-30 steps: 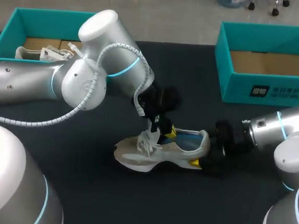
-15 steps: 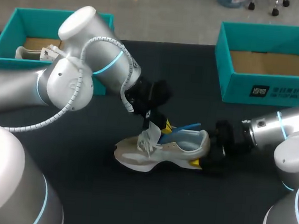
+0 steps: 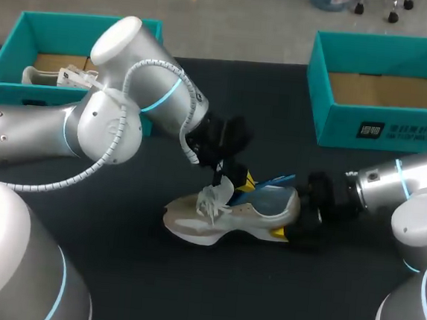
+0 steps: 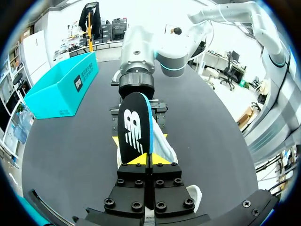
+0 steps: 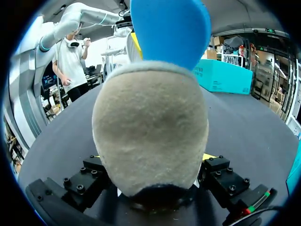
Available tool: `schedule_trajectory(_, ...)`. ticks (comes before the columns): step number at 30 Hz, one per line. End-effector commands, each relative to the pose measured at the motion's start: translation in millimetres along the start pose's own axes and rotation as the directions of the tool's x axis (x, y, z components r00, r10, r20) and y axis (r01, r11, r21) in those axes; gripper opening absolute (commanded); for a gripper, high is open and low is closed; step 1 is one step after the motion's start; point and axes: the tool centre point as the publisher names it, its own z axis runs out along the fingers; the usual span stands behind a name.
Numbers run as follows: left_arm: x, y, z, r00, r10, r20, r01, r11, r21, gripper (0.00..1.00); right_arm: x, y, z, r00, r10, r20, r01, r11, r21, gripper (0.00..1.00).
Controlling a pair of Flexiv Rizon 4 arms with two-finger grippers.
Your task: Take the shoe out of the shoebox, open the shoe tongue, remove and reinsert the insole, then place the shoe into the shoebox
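A beige sneaker [image 3: 224, 215] stands on the dark bench [image 3: 187, 292]. The left hand [image 3: 235, 181] pinches a blue insole [image 3: 273, 182] angled up out of its opening. The right hand [image 3: 306, 211] clasps the heel. Behind sit the left shoebox [image 3: 31, 20] and the right shoebox [image 3: 366, 128].

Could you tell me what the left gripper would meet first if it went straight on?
Probably the shoe just ahead of its tips, since the left gripper holds the insole; the right gripper at the heel lies beyond, though depth is unclear.
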Motion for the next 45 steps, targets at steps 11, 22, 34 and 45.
schedule_trajectory(11, 14.3, -13.6, 4.4, 0.985, 0.043, 0.168, -0.035, 0.998, -0.051, 0.22, 1.9, -3.3, 3.1, 1.0, 0.0, 0.001, 0.0, 1.0, 0.003, 0.19)
schedule_trajectory(22, 20.2, -14.9, 17.2, 0.968, 0.095, 0.232, -0.075, 0.993, -0.092, 0.28, 1.9, -3.3, 3.1, 1.0, 0.0, 0.001, 0.0, 1.0, 0.003, 0.2)
schedule_trajectory(34, 19.3, -15.1, 26.5, 0.941, 0.146, 0.304, -0.102, 0.983, -0.155, 0.32, 1.9, -3.3, 3.1, 1.0, 0.0, 0.001, 0.0, 1.0, 0.003, 0.21)
schedule_trajectory(45, 24.9, -21.5, 29.2, 0.941, 0.171, 0.293, -0.137, 0.982, -0.134, 0.34, 1.9, -3.3, 3.1, 1.0, 0.0, 0.001, 0.0, 1.0, 0.003, 0.21)
